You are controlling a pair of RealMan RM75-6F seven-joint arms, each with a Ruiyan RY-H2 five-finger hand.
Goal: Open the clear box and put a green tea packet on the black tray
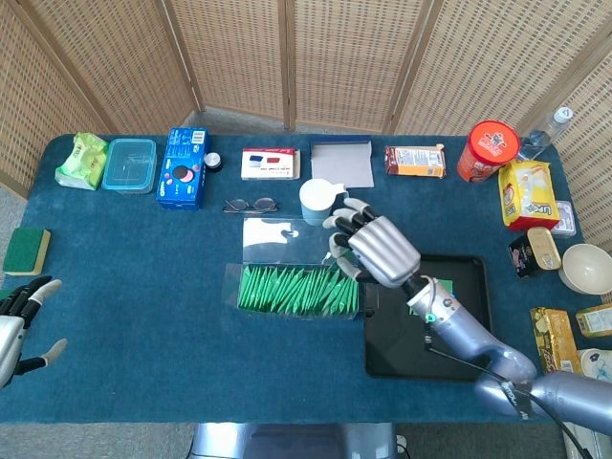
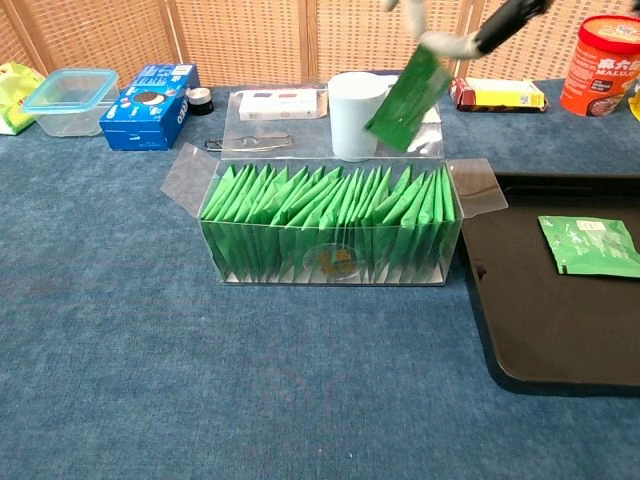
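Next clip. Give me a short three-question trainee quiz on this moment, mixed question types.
1. True or false: the clear plastic box of green packets stands open.
2. What does the right hand pinch? A) white paper cup B) green tea packet C) eyeglasses
3. Fill in: a flat green packet lies on the black ____.

Key: 1 true; 2 B, green tea packet, lifted above the box; 3 tray.
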